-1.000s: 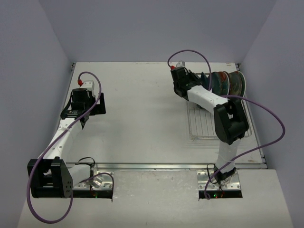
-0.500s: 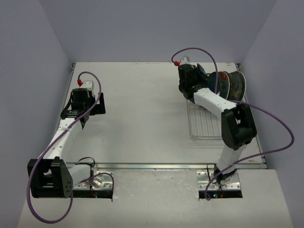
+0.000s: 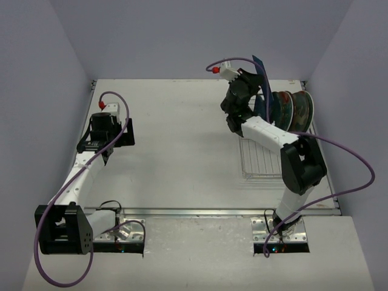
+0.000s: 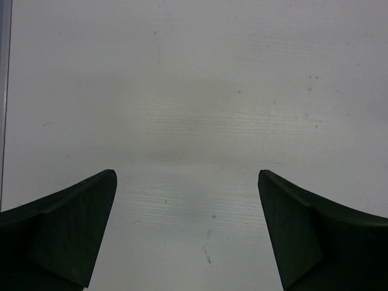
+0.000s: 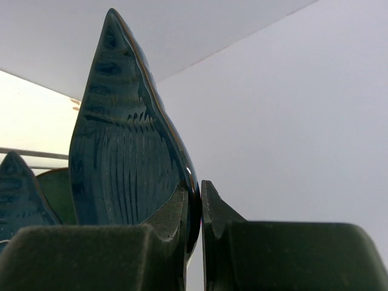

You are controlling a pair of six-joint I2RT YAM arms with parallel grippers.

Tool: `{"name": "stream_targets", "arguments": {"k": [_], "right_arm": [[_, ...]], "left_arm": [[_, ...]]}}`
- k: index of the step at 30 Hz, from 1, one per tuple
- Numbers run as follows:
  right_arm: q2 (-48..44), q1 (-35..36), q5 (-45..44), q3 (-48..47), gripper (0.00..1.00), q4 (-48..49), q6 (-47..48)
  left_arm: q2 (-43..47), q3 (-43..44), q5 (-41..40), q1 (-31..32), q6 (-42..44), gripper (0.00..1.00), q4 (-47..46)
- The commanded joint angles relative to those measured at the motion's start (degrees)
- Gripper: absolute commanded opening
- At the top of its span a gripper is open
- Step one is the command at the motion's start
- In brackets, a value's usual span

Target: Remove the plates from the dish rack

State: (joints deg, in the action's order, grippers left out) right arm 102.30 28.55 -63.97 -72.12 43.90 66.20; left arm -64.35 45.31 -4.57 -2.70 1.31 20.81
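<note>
My right hand [image 5: 194, 200] is clamping a dark blue plate [image 5: 121, 157], holding it above the dish rack [image 3: 260, 160] at the table [image 3: 176, 139] far right corner; other plates [image 3: 294, 108] are standing inside. My left hand [image 4: 187, 176] is gaping, empty.

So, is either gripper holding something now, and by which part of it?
The right gripper holds a dark blue plate by its rim, jaws pinched on the edge. The left gripper holds nothing.

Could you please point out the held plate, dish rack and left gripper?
held plate [image 5: 121, 157]: right wrist view, ribbed blue face.
dish rack [image 3: 257, 160]: top view, bare wire base.
left gripper [image 4: 185, 176]: left wrist view, gap between open fingertips.
</note>
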Motion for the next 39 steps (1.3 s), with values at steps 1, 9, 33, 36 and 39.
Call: {"name": "stream_targets", "arguments": {"k": [1,9,33,36,39], "right_arm": [[-3.79,1.42,-1.71,-3.06,0.00,7.80,1.75],[-7.88,2.39,7.88,-21.53,0.00,-64.70,-54.27],[-12.13,2.03,50.00,-21.33,0.00,-81.61,-89.14],[-11.16,2.03,53.75,-21.72,0.00,-81.58,-91.01],[-10.10,2.03,56.40,-22.31,0.00,-81.52,-92.74]], "left_arm": [[5.36,0.49,4.77,0.15,1.48,1.00,-2.85],[9.22,2.49,16.98,0.15,-0.14,1.00,-2.10],[-3.81,-5.86,47.31,4.12,-37.26,0.92,-31.37],[-4.95,-6.46,44.71,9.62,-38.37,0.90,-34.54],[-6.00,-5.86,41.54,14.12,-37.83,0.87,-35.20]]}}
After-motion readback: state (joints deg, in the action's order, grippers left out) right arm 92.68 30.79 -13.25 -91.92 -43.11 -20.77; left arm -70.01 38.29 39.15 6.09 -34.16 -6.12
